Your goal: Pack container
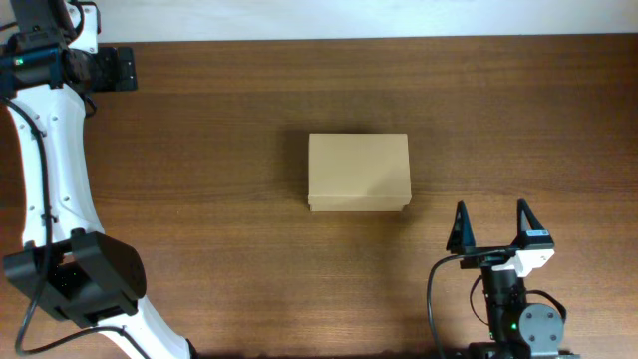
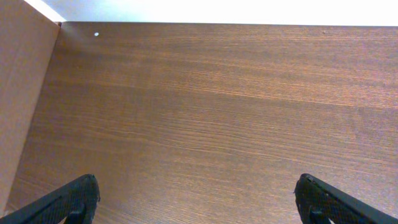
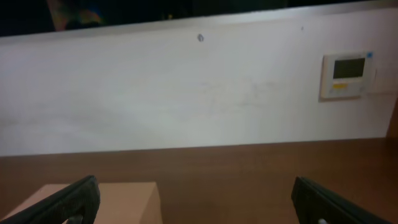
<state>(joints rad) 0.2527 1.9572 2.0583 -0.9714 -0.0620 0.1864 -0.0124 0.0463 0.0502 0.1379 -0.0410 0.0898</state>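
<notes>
The container [image 1: 359,172] is a plain tan cardboard box with its lid shut, lying in the middle of the wooden table [image 1: 219,179]. My right gripper [image 1: 492,225] stands open near the front edge, to the right of the box and a little nearer than it, with nothing between its fingers. In the right wrist view the container [image 3: 118,200] shows low at the left, beyond the open right gripper [image 3: 198,208]. My left gripper [image 1: 122,68] is at the far left corner, well away from the box. In its wrist view the left gripper [image 2: 198,202] is open over bare wood.
The left arm [image 1: 50,170] runs along the table's left side from its base [image 1: 75,284]. A flat tan-brown panel [image 2: 18,93] fills the left edge of the left wrist view. A white wall with a small control panel [image 3: 345,74] stands behind the table.
</notes>
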